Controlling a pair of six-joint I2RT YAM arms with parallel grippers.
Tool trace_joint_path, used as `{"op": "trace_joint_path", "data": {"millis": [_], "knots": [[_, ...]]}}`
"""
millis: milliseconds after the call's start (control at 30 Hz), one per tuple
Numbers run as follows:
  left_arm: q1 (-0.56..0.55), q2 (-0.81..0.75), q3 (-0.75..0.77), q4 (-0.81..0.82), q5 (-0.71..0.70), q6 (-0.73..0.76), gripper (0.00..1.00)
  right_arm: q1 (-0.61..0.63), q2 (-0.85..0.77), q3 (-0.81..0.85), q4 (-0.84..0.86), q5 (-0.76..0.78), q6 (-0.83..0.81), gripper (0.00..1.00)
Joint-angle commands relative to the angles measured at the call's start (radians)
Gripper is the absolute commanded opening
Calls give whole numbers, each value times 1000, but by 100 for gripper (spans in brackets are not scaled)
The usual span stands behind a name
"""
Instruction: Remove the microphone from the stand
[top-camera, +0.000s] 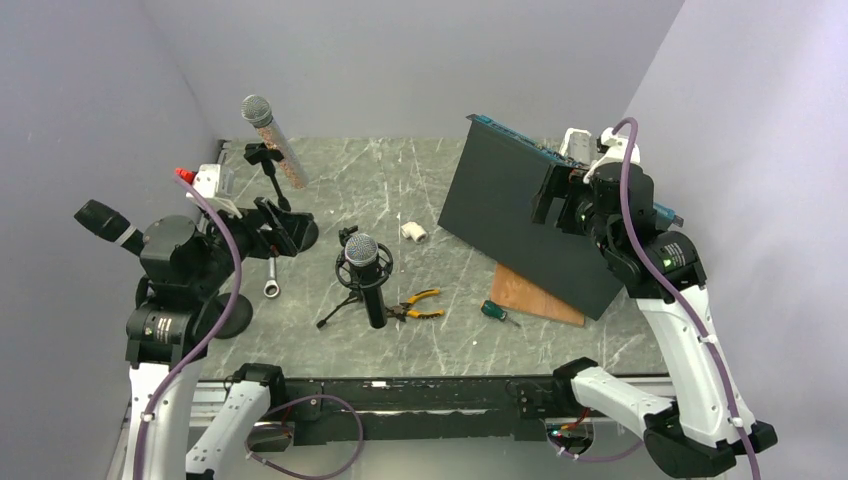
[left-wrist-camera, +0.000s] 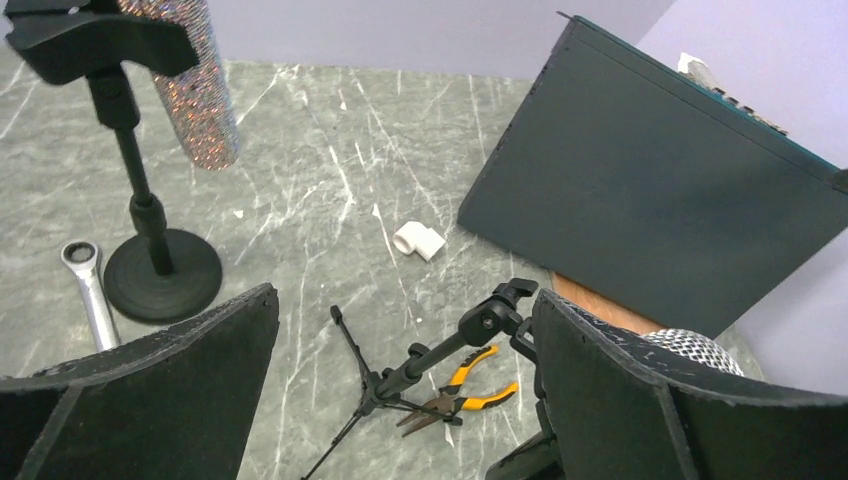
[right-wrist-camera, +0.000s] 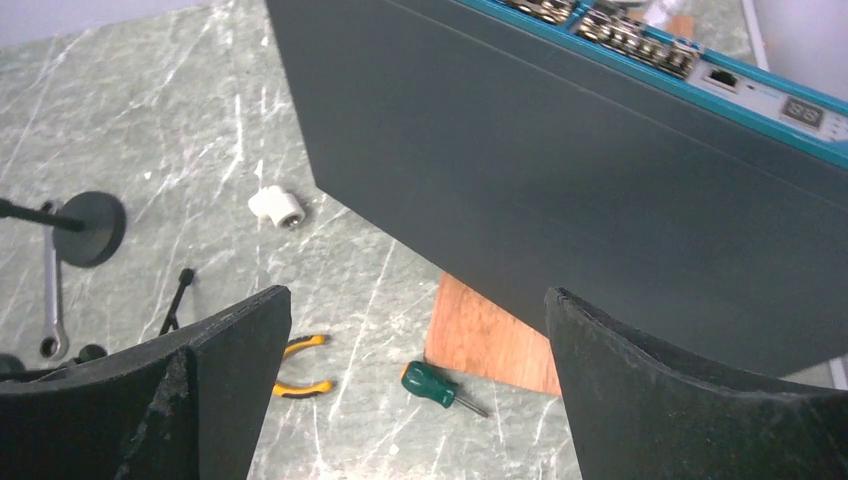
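A glittery microphone with a silver head is clamped in a black round-base stand at the back left. It also shows in the left wrist view, with the stand's base below it. A black microphone with a silver mesh head sits in a shock mount on a small tripod stand at the table's middle; the tripod also shows in the left wrist view. My left gripper is open and empty, between the two stands. My right gripper is open and empty, up by the dark box.
A large dark box leans on a wooden board at the right. Orange-handled pliers, a green screwdriver, a white fitting and a wrench lie on the table. A third black microphone juts out at far left.
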Motion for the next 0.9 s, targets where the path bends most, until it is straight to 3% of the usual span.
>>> {"op": "trace_joint_path", "data": {"millis": [0, 67, 167, 300, 500, 700, 867], "knots": [[-4, 11, 8, -43, -81, -78, 99, -4, 31, 56, -75, 136, 90, 100], [-2, 18, 14, -57, -85, -96, 99, -10, 44, 85, -143, 228, 181, 100], [-1, 32, 22, -70, -60, -104, 99, -18, -9, 58, -88, 191, 197, 99], [0, 32, 14, -71, -49, -77, 99, -21, -123, -34, 41, 142, 147, 99], [0, -11, 5, -82, -170, -29, 99, -20, -122, 8, 1, 147, 59, 100], [0, -19, 6, -94, -161, 15, 100, -20, -132, -14, 0, 210, 77, 100], [0, -14, 8, -101, -88, 47, 99, -20, -87, -7, 4, 73, 69, 100]]}}
